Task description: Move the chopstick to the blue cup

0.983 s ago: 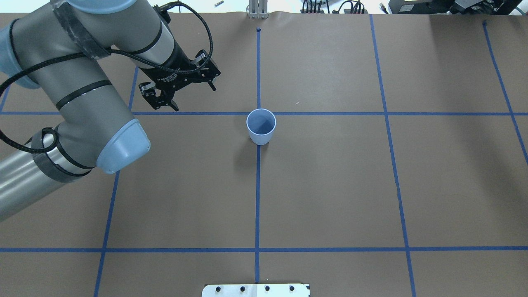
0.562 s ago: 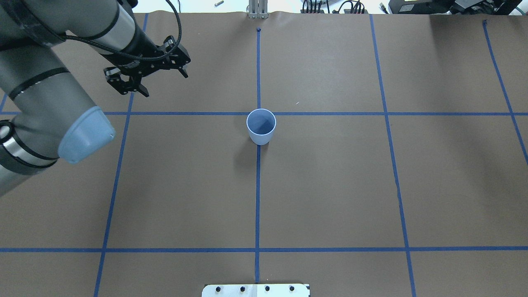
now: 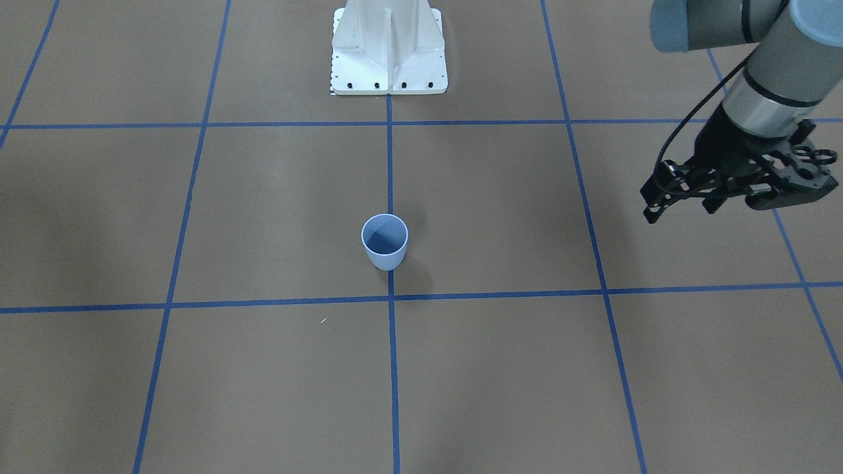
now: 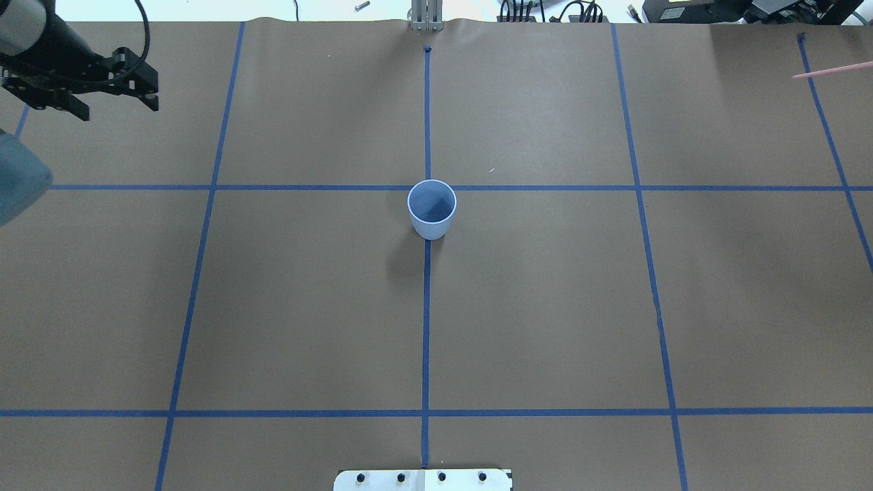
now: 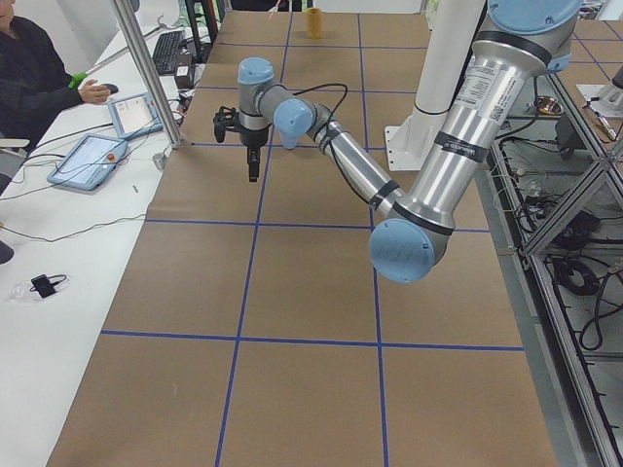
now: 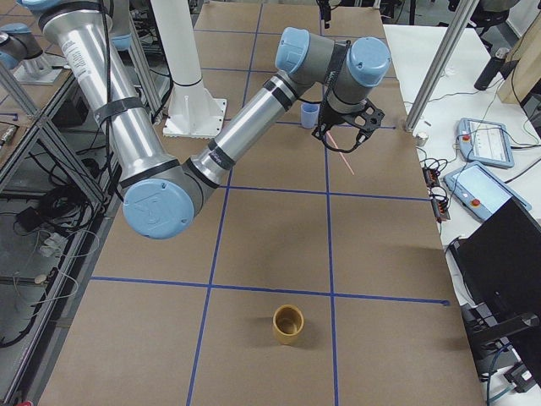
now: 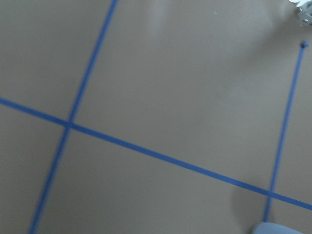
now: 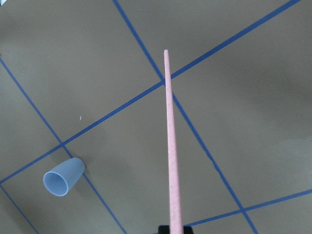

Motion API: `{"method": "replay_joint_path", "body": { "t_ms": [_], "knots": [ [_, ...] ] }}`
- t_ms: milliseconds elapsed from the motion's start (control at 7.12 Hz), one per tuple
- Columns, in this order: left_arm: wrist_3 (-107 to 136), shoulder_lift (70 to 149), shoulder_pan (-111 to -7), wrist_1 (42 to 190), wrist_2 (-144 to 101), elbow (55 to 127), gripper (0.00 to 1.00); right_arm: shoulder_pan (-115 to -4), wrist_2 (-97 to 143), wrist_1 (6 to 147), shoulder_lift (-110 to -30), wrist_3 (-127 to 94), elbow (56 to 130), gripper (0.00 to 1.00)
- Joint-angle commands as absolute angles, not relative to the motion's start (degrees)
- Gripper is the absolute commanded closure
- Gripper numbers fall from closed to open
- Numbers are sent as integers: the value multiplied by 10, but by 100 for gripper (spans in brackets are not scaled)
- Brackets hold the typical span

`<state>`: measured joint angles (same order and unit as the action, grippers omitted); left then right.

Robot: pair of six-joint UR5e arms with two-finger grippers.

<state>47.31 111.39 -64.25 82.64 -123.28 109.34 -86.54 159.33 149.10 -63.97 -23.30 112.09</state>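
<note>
The blue cup (image 4: 432, 208) (image 3: 384, 241) stands upright at the table's centre on a tape crossing, with nothing inside it. My left gripper (image 4: 114, 108) (image 3: 678, 209) hovers open and holding nothing at the far left, well away from the cup. Only the pink chopstick's tip (image 4: 832, 69) shows overhead, entering at the far right edge. The right wrist view shows the chopstick (image 8: 170, 146) running out from my right gripper (image 8: 171, 229), which is shut on its end, with the cup (image 8: 63, 176) down to the left. From the right side, the right gripper (image 6: 345, 135) holds it above the table.
A tan cup (image 6: 287, 324) (image 5: 313, 19) stands on the table toward the robot's right end. The white robot base (image 3: 388, 52) is at the table's robot side. A person (image 5: 39, 68) sits at a side bench with tablets (image 6: 482, 139). Blue tape lines grid the brown table.
My left arm has swung away from the cup toward the far left edge, gripper still open. The chopstick's tip has come into the overhead view at the right edge.
</note>
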Motion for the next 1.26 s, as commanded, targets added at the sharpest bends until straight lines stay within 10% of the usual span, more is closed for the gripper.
{"method": "replay_joint_path", "body": {
  "t_ms": [0, 421, 1124],
  "knots": [
    [336, 1042, -719, 831, -1278, 1086, 1, -783, 1629, 1285, -632, -447, 1117, 100],
    [192, 993, -782, 831, -1300, 1065, 1, -653, 1602, 891, -598, -666, 1036, 100],
    [191, 990, -781, 832, -1300, 1047, 1, -514, 1517, 888, -496, -764, 1032, 100]
  ]
}}
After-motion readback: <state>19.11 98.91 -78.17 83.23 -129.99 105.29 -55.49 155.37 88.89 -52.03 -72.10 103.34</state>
